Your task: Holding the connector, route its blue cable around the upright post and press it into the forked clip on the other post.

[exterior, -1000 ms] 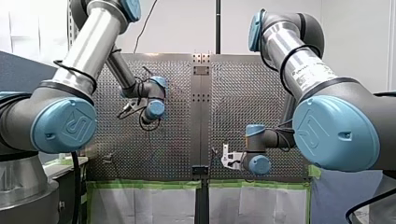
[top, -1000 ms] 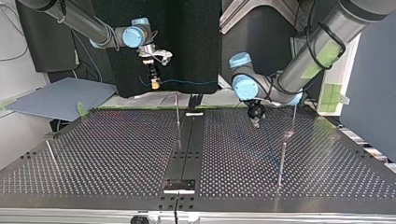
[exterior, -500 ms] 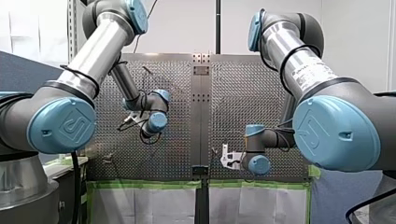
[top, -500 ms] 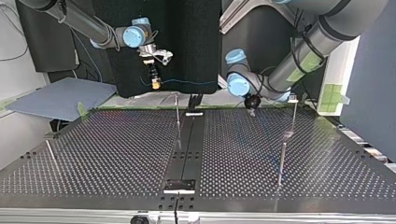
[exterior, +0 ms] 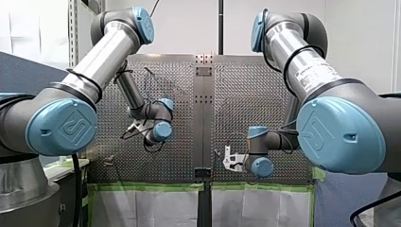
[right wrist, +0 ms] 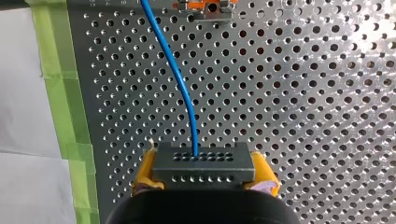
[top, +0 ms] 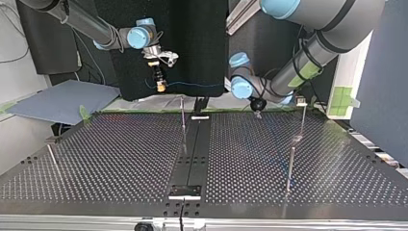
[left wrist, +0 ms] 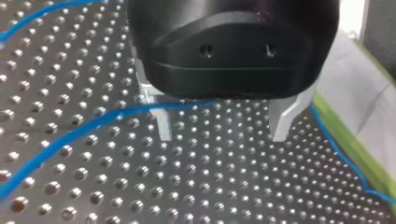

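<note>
In the top view, the perforated metal table (top: 120,159) carries a slim metal post (top: 290,166) nearest the camera, at the view's right. Behind it stands a second slim post (top: 303,120) with a small pale clip (top: 301,100) on its top. A third post (top: 183,115) stands near the middle, toward the far edge. Close to that far edge hangs my left gripper (left wrist: 222,135), low over the table. It is black, and its metal fingers (left wrist: 282,123) are spread wide and grip nothing. The thin blue cable (left wrist: 98,122) lies on the table and passes in front of one finger. Farthest off, raised above the far edge at the view's left, my right gripper (right wrist: 204,179) clamps the black rectangular connector (right wrist: 204,163) between yellow pads (right wrist: 265,173). The cable leaves the connector's top and curves ahead past an orange-and-metal fitting (right wrist: 205,6).
</note>
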You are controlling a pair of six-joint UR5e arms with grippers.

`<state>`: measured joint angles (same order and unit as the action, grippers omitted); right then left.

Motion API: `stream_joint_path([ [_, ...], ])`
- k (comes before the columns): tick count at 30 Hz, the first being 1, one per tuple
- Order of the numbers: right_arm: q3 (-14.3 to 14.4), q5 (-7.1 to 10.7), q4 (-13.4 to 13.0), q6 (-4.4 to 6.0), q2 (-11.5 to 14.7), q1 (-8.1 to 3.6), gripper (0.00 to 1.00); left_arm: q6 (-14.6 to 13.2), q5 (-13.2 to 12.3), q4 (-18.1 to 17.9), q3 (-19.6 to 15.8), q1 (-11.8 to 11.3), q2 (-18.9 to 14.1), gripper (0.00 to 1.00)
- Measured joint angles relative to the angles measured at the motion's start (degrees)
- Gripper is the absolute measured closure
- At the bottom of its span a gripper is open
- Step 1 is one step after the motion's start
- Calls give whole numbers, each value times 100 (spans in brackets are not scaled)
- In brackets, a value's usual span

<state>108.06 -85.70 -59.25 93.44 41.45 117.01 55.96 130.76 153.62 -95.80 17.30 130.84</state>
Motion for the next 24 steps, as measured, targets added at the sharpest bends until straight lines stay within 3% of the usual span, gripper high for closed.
stream_joint_path([
  [8, 1, 0, -7, 0, 0, 2, 100, -6, 10, -3, 96, -5, 41, 0],
  [14, 1, 0, 0, 0, 0, 7, 100, -19, 38, 277, 292, 60, 322, 0],
  [24, 0, 0, 0, 0, 0, 32, 100, -16, 371, 539, 377, 53, 862, 0],
])
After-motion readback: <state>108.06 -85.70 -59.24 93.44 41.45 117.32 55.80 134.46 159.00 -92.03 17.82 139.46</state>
